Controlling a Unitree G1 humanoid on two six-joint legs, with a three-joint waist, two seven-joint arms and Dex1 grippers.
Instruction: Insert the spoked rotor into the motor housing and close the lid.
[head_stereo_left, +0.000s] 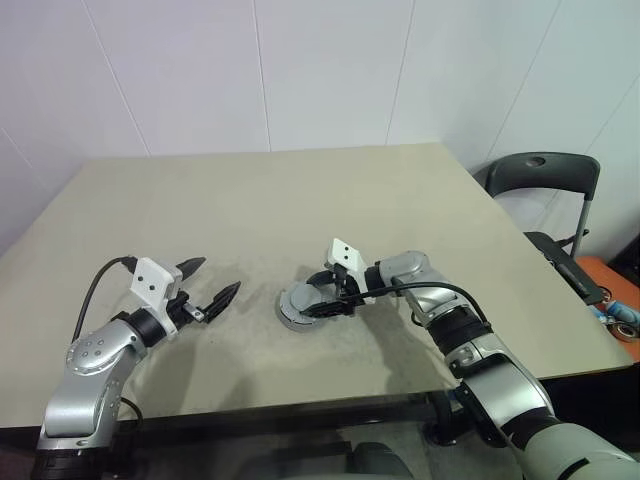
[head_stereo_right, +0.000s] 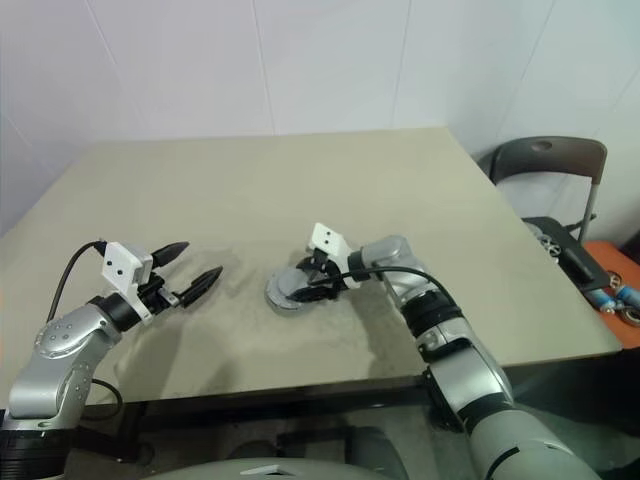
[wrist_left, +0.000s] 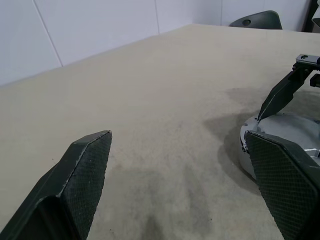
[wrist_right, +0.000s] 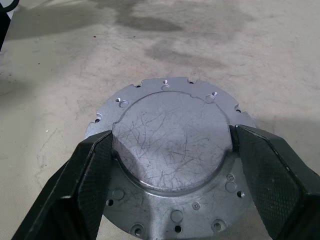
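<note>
Two grippers are over the table; the left gripper stands with its two black fingers spread wide, and nothing is between them; it hangs a little above the table top, well apart from the round grey part and to the robot's left of it. The right gripper reaches in from the robot's right and points toward the left and somewhat down; its jaws are only part open, but here they stand on both sides of the lid; in the right wrist view one pad lies against one side of the raised round centre of the lid and the other pad lies against the opposite side, so the fingers seem to touch it; I cannot tell if they press it or only rest there.

The lid is a light-grey metal disc with a notched edge and small holes along the flat border; its raised middle is smooth and covered with many fine scratches; it lies flat and level, near the front middle of the table. In the left eye view a short grey wall shows under it; if this is the motor housing I cannot say for sure.
</note>
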